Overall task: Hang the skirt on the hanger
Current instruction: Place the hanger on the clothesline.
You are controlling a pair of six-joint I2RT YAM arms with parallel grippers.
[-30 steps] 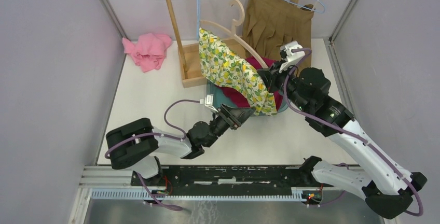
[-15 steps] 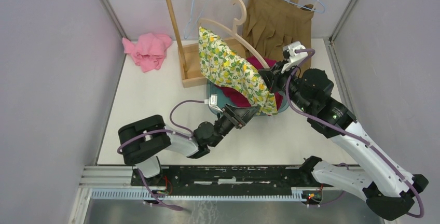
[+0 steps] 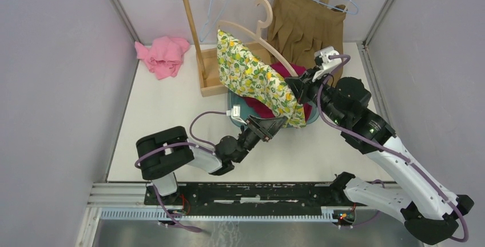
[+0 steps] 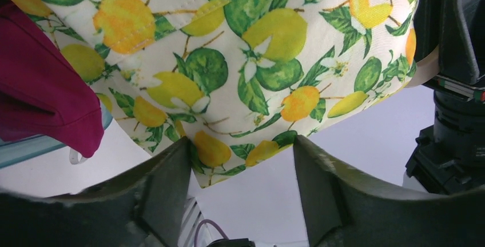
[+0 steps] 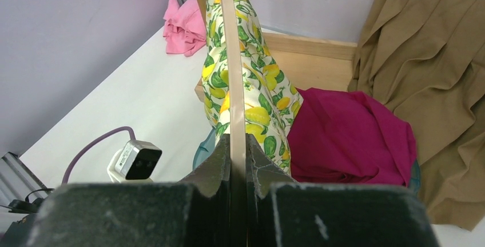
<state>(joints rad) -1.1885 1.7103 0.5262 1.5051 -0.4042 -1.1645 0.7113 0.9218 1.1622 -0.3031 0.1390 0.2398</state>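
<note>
Skirt [image 3: 257,81], lemon-print, draped along the wooden hanger [image 5: 230,41] at centre frame. Nearest, left gripper [image 3: 274,124] parted and empty beneath the hem, probably poised to catch it. Beyond, right gripper [image 5: 238,144] clenched on the hanger's arm, steadying it. Hanger's far end hidden under fabric. Furthest, rack post [image 3: 190,24] cut off at the top edge.

Lemon-print skirt [image 3: 260,81] on tilted wooden hanger [image 5: 231,58], prob. over one arm only
</note>
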